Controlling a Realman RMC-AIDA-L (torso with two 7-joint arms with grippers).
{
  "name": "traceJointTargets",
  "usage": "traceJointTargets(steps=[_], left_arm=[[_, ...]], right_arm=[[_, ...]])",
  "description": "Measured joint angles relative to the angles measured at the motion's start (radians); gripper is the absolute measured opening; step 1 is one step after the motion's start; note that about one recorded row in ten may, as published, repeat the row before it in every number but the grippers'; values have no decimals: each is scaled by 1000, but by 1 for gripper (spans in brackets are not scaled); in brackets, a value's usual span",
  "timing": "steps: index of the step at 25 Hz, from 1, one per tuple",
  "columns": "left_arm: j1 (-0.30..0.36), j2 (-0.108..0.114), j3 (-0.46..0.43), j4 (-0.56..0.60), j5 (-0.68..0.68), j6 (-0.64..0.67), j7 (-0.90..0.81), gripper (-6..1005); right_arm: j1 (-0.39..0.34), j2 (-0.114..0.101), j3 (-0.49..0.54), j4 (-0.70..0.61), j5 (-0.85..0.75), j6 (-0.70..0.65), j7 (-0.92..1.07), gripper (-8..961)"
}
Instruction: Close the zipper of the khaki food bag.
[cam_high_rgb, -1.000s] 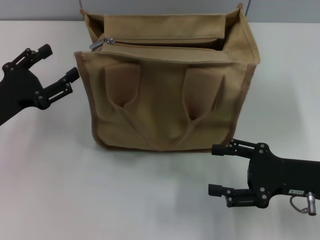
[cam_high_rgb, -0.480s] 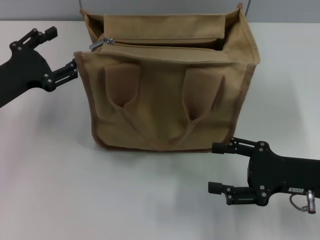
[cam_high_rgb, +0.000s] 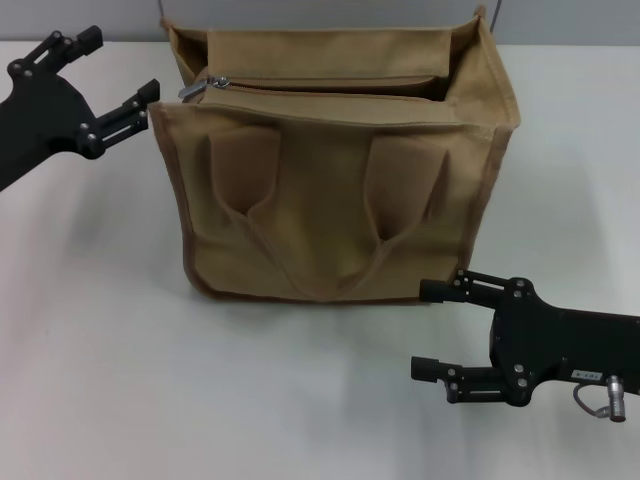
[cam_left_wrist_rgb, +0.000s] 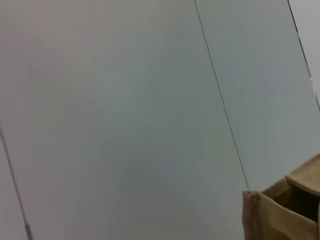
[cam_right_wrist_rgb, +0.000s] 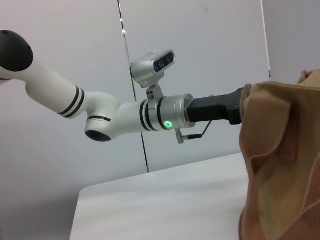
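Note:
The khaki food bag (cam_high_rgb: 330, 190) stands upright on the white table, its two looped handles facing me. Its zipper (cam_high_rgb: 320, 85) runs along the top and lies open, with the silver slider and pull tab (cam_high_rgb: 197, 88) at the bag's left end. My left gripper (cam_high_rgb: 122, 70) is open, raised beside the bag's top left corner, a short way left of the slider. A corner of the bag shows in the left wrist view (cam_left_wrist_rgb: 280, 212). My right gripper (cam_high_rgb: 428, 328) is open and empty, low over the table by the bag's front right corner. The bag's side fills the right third of the right wrist view (cam_right_wrist_rgb: 285, 160).
The white table (cam_high_rgb: 120, 350) stretches out left of and in front of the bag. A grey wall stands right behind the bag. The right wrist view shows my left arm (cam_right_wrist_rgb: 125, 117) reaching in behind the bag.
My left gripper has risen and moved toward the bag's top left corner. My right gripper has shifted slightly left. The bag has not moved.

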Motion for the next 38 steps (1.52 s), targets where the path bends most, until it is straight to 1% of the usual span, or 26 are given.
traceJointTargets(steps=[1, 2, 5, 6, 7, 8, 9, 10, 11, 12, 13, 15, 17, 18, 21, 23, 25, 26, 27, 28, 29, 31, 32, 33, 34, 38], left_arm=[[1, 10, 5, 0, 3, 5, -14, 809], [1, 10, 5, 0, 3, 5, -14, 808], [6, 40, 40, 1, 12, 23, -68, 807], [8, 55, 57, 5, 12, 35, -99, 807], [8, 55, 57, 5, 12, 35, -99, 807], [8, 63, 67, 10, 12, 42, -119, 806], [9, 80, 97, 20, 12, 54, -160, 806], [9, 80, 97, 20, 12, 54, -160, 806], [9, 95, 138, 29, 13, 60, -196, 805], [9, 95, 138, 29, 13, 60, -196, 805], [9, 102, 163, 33, 13, 60, -212, 805], [5, 107, 200, 37, 13, 60, -226, 804], [-3, 107, 232, 40, 13, 52, -226, 803], [-3, 107, 232, 40, 13, 52, -226, 803], [-24, 92, 246, 63, 45, -9, -217, 802], [-27, 88, 242, 64, 45, -27, -209, 801], [-28, 80, 218, 66, 39, -47, -181, 801], [-28, 80, 218, 66, 39, -47, -181, 801], [-27, 70, 184, 66, 33, -48, -152, 800], [-27, 70, 184, 66, 33, -48, -152, 800], [-25, 57, 135, 66, 31, -37, -130, 800], [-24, 55, 122, 66, 31, -30, -127, 799], [-19, 48, 92, 66, 30, -7, -120, 799], [-19, 48, 92, 66, 30, -7, -120, 798], [-12, 47, 83, 65, 30, 31, -110, 798], [-5, 49, 85, 64, 35, 44, -107, 795]], right_arm=[[-2, 0, 0, -1, 2, 0, 2, 825], [-2, 0, 0, -1, 2, 0, 2, 825], [-2, 0, 0, -4, 3, 0, 11, 825], [-2, 0, 0, -4, 3, 0, 13, 825], [-2, 0, 0, -4, 3, 0, 13, 825], [-1, 0, 0, -4, 3, 0, 13, 825], [-1, 0, 0, -4, 3, 0, 15, 825], [-1, 0, 0, -4, 3, 0, 15, 825], [0, 0, 0, -4, 4, 0, 18, 825], [0, 0, 0, -4, 4, 0, 18, 825], [0, -1, 0, -5, 4, 0, 19, 825], [0, -2, 0, -5, 4, 0, 21, 825], [0, -2, 0, -5, 4, 0, 22, 825], [0, -2, 0, -5, 4, 0, 22, 825], [1, -2, 0, -5, 4, 0, 23, 825], [2, -3, 0, -5, 4, 0, 23, 825], [2, -3, 0, -5, 4, 0, 24, 825], [2, -3, 0, -5, 4, 0, 24, 825], [2, -3, 0, -5, 4, 0, 24, 825], [2, -2, 0, -5, 4, 0, 24, 825], [2, -2, 0, -5, 4, 0, 24, 825], [2, -2, 0, -5, 4, 0, 24, 825], [2, -2, 0, -5, 4, 0, 24, 825], [2, -2, 0, -5, 4, 0, 24, 825], [2, -2, 0, -5, 4, 0, 25, 825], [4, -1, 0, -5, 5, 0, 26, 825]])
